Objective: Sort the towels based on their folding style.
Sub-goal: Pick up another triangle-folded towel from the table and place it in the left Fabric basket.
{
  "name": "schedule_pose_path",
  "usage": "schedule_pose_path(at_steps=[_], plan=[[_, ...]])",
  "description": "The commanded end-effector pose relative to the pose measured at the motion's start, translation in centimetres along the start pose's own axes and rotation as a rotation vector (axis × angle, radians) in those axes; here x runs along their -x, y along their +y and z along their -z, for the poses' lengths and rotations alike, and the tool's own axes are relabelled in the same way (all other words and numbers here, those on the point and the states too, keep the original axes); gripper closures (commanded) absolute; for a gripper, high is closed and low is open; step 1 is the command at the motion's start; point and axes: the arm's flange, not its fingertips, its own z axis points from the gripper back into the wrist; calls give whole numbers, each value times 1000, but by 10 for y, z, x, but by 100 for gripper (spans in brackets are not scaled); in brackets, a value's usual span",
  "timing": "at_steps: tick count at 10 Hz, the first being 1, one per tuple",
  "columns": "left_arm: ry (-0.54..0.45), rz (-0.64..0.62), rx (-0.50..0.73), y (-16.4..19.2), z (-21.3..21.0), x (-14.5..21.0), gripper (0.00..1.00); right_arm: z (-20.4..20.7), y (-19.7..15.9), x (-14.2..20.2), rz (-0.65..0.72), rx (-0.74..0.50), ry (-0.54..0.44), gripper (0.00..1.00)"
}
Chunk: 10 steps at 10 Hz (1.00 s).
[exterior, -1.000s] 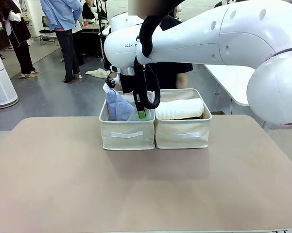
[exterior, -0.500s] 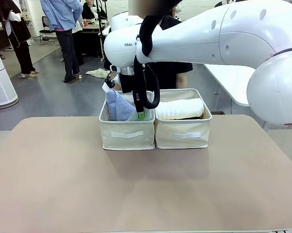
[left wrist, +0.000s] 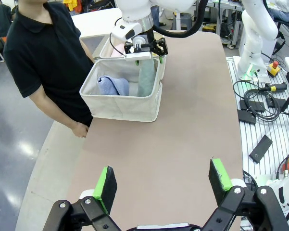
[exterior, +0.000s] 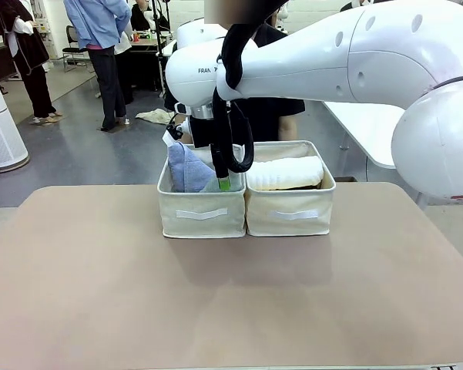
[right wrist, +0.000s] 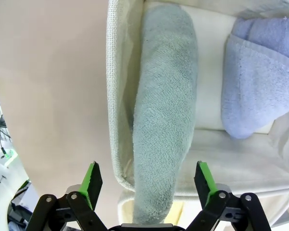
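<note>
Right gripper [right wrist: 146, 185] spread wide over the grey-green towel [right wrist: 163, 110] in the left bin [exterior: 201, 212], seemingly not gripping; earlier it was pinched shut.

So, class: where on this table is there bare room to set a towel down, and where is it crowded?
Free: the tan table in front of both bins, and the strips to either side of them. Crowded: the left bin, holding the lavender-blue towel and grey-green towel with the right hand open above; the right bin holds a white towel.
</note>
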Motion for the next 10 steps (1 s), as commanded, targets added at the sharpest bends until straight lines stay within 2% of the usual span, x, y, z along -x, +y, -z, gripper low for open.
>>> schedule_pose_path(at_steps=[1,3,5,8,10], plan=[[-5,6,4,-2,-2,-1,0,-6,-3,-1,-28,-26,-29,0],[-5,6,4,-2,-2,-1,0,-7,-3,-1,-30,-26,-31,0],[-5,6,4,-2,-2,-1,0,-24,-1,5,-14,18,-43,0],[-5,6,4,-2,-2,-1,0,-74,29,26,-2,138,-61,0],[-5,6,4,-2,-2,-1,0,-90,53,51,24,175,-107,0]])
